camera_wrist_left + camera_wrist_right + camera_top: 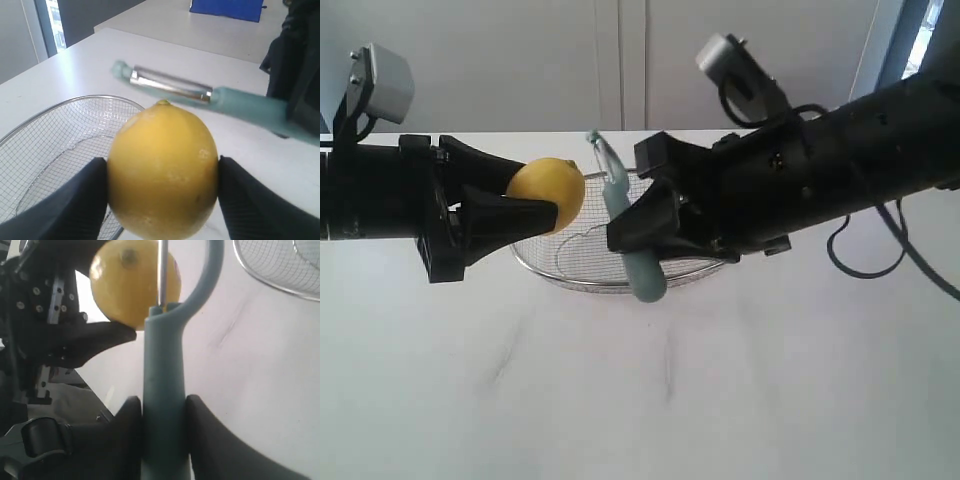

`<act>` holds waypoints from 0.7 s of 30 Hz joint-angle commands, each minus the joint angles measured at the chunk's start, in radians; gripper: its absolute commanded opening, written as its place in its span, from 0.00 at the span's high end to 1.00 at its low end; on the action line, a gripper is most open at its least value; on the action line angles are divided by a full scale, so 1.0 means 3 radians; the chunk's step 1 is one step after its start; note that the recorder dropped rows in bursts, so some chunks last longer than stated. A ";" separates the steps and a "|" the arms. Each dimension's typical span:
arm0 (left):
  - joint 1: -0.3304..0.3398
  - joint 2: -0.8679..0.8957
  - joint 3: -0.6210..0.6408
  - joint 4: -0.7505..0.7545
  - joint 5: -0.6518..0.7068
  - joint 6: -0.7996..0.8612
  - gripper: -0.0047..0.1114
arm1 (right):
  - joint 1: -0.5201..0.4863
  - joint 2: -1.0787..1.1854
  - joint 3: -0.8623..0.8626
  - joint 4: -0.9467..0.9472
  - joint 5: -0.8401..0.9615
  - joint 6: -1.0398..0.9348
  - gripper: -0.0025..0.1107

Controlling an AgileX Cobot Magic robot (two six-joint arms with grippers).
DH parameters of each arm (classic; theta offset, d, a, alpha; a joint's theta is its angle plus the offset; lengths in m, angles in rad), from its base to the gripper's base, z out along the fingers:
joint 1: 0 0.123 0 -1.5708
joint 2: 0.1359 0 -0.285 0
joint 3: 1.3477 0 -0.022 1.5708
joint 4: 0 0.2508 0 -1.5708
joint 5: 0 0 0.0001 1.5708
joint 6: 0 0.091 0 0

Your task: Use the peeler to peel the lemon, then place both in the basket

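My left gripper [542,205] [163,175] is shut on the yellow lemon [548,193] [162,170], held in the air above the table, nub end facing away from the wrist. My right gripper [638,230] [164,412] is shut on the teal handle of the peeler [625,222] [164,390]. The peeler stands nearly upright just right of the lemon, its metal blade [170,86] [162,272] close beside the fruit near the nub; contact cannot be made out. The wire mesh basket [582,272] [45,145] [260,272] lies on the table behind and below both.
The white table [640,390] spreads in front of the basket. Both black arms [380,195] [840,160] reach in from the sides at mid-height. A blue object [227,9] lies on a far table in the left wrist view.
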 commanded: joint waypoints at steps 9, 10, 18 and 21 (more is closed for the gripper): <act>0.0003 -0.0013 0.0001 -0.0125 0.0158 -0.0016 0.96 | -0.0332 -0.0502 -0.0017 -0.0581 -0.0300 0.0158 0.98; 0.0003 -0.0013 0.0001 -0.0125 0.0166 -0.0016 0.96 | -0.0350 -0.0478 -0.0017 -0.0725 -0.0368 0.0268 0.98; 0.0003 -0.0013 0.0001 -0.0141 0.0172 -0.0005 0.96 | -0.0382 0.0378 -0.0017 -0.0658 -0.0177 0.0293 0.98; 0.0003 -0.0013 0.0001 -0.0208 0.0260 0.0001 0.96 | -0.0232 0.0638 -0.0017 -0.0464 -0.0123 0.0192 0.98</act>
